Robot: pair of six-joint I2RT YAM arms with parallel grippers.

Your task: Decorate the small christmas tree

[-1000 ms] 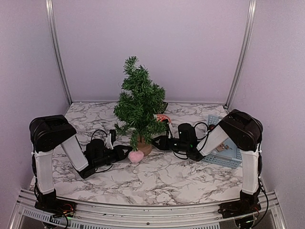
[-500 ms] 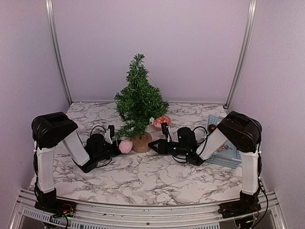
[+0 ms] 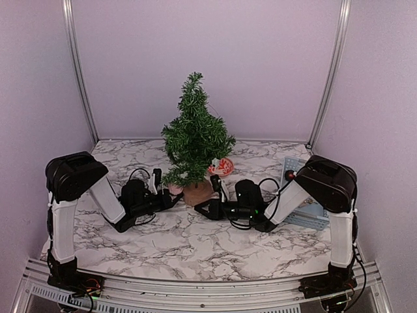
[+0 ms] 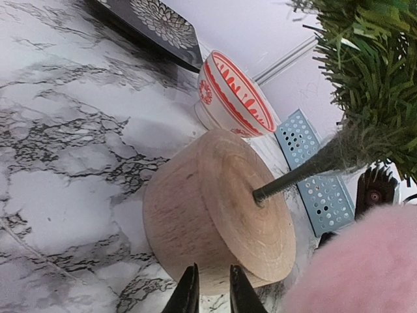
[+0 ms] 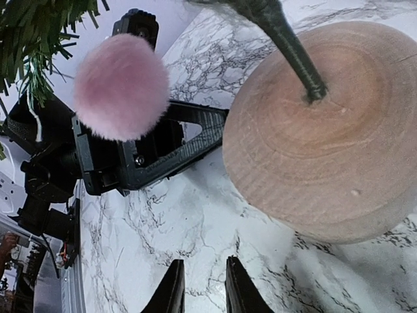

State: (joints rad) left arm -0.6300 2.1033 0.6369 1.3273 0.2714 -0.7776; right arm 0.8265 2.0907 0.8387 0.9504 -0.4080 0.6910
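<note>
Tree: small christmas tree (image 3: pixel 195 134) upright at the middle of the marble worktop (image 3: pixel 215 248), toward the back wall, between the two arms.
Base: round wooden base (image 4: pixel 215 215) flat on the worktop, thin trunk rising from its centre.
Left jaws: left gripper (image 4: pixel 210 297) low over the worktop, just beside the base on its left side. Tips almost together with a slim gap. Nothing is pinched there.
Right jaws: right gripper (image 5: pixel 203 290) low in front of the base, a little to its right, near but apart from it. Tips slightly parted, bare marble showing between, nothing held.
Pompom: fluffy pink pompom (image 5: pixel 121 87) under the lowest branches, just left of the base, right by the left gripper. Hung from a branch, not carried by the gripper.
Bowl: red-and-white bowl (image 4: pixel 231 98) on the worktop behind the base, to its right and near it.
Basket: pale blue perforated basket (image 4: pixel 313 179) at the right side of the worktop, partly hidden by the right arm.
Dark piece: flat dark piece with a white flower pattern (image 4: pixel 156 19) lying behind the tree.
</note>
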